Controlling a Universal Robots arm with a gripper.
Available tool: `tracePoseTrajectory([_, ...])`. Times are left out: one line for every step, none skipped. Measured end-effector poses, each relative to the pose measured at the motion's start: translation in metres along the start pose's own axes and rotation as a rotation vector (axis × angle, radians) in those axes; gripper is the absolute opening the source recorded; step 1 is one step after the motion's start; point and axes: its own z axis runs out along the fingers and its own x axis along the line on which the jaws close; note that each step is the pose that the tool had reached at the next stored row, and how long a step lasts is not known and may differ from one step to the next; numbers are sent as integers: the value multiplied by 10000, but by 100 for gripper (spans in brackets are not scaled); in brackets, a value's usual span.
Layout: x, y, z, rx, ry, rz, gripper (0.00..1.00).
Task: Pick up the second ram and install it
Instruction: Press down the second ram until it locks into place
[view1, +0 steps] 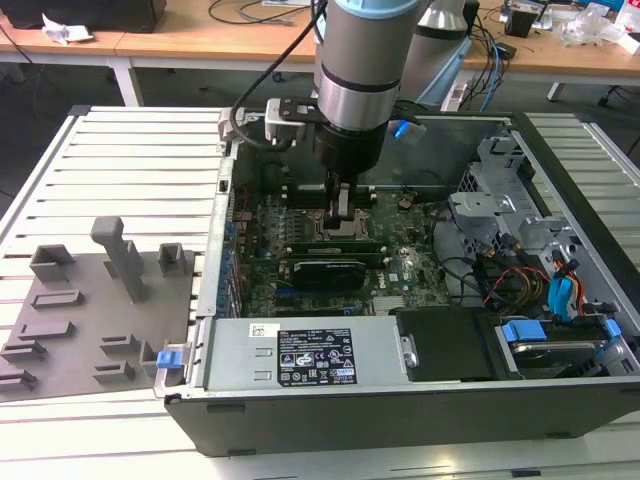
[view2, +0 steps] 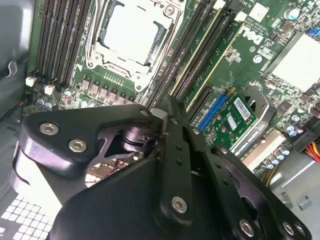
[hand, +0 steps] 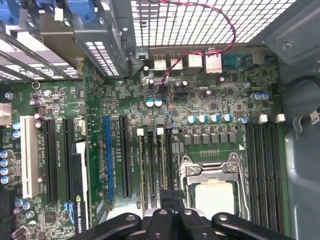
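My gripper (view1: 343, 226) reaches down into the open computer case (view1: 560, 400), onto the motherboard's memory slots beside the processor socket (hand: 214, 192). In the second wrist view the fingertips (view2: 161, 113) are drawn close together at the near end of a thin green stick, the second ram (view2: 197, 52), which stands on edge in a slot. Another green stick (view2: 216, 57) stands in the neighbouring slot. In the first wrist view the gripper (hand: 167, 201) sits over the same pair of slots, in line with the second ram (hand: 163, 165). How deep the stick sits is hidden.
On the exterior view's left, a gray fixture plate (view1: 90, 330) with upright blocks lies on the slatted table. A black graphics card (view1: 325, 272) lies just in front of the gripper. Drive bays and cable bundles (view1: 530, 280) fill the case's right side.
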Motion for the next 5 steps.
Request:
tracePoseTrajectory([0,0,0,0,-1,0,11])
tracePoseTrajectory([0,0,0,0,-1,0,11])
tracePoseTrajectory([0,0,-1,0,0,0,11])
tracePoseTrajectory([0,0,-2,0,1,0,11])
tracePoseTrajectory([0,0,-1,0,-1,0,11])
